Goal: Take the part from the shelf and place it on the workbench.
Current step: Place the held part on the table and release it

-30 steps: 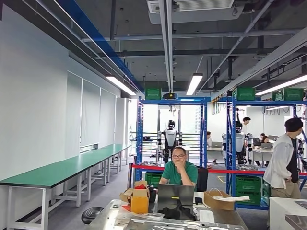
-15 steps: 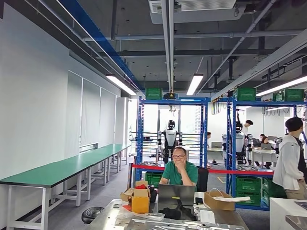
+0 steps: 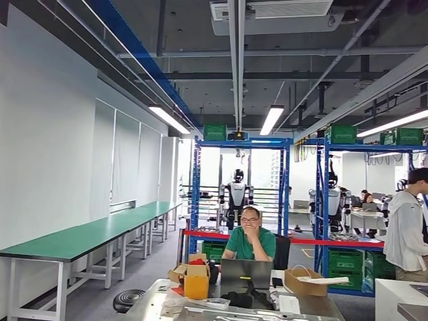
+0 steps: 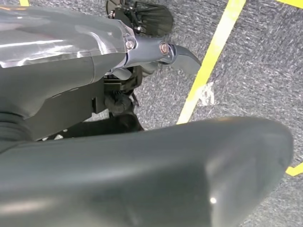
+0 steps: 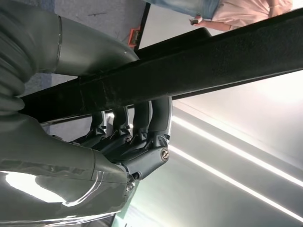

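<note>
- Part (image 5: 221, 61): a long dark bar. I see it in the right wrist view, held in my right hand (image 5: 136, 132).
- The dark fingers (image 5: 161, 113) curl over one edge of the bar, and the thumb is on the other side.
- A pale shiny surface lies behind the bar.
- Left hand (image 4: 157, 47): it holds nothing. Its fingers lie loosely stretched, apart from the thumb, over grey floor (image 4: 257, 71) with yellow lines (image 4: 210, 56).
- Bottom centre of the head view: a table (image 3: 303, 304) with a laptop (image 3: 245, 272) and a cardboard box (image 3: 194, 277) on it. A person in a green shirt (image 3: 249, 242) sits behind it.
- Blue shelves (image 3: 237, 142) stand further back, at centre and right.
- Green workbenches (image 3: 85, 237) run along the left wall.
- Another person (image 3: 406, 231) stands at the right edge.
</note>
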